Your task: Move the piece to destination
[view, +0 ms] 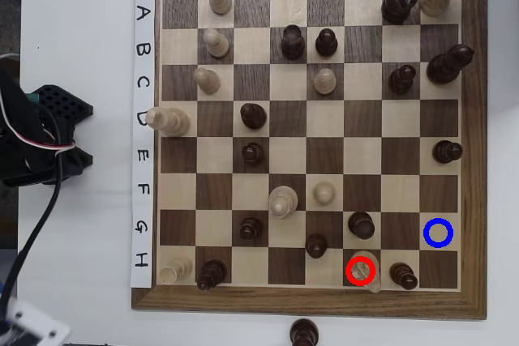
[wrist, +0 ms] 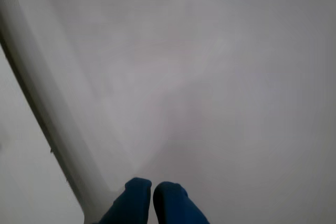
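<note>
Overhead, the white counter (view: 81,54) carries the chessboard (view: 312,301), whose wooden frame runs close to the top and right picture edges; the widest bare counter is the strip left of the board. Board rows are labelled A–H down a paper strip on the left, columns numbered along the top. Open squares are spread over both sides; column 8 from row E down to H is bare except a dark piece (view: 447,151) at E8. The destination (view: 438,233), a blue ring, sits on a light square at G8, nothing standing on it, right beside the board's right frame. The piece (view: 364,267), cream, stands on the dark square H6 inside a red ring (view: 361,271), boxed in by dark pieces: one (view: 361,223) directly above at G6, one (view: 402,275) just right at H7, one (view: 316,243) up-left. The arm's black base (view: 45,131) with cables sits on the counter left of the board, clear of it. Wrist view shows only blurred pale surface; the blue gripper (wrist: 152,192) points into it from the bottom edge, fingertips together with a thin slit between, holding nothing.
</note>
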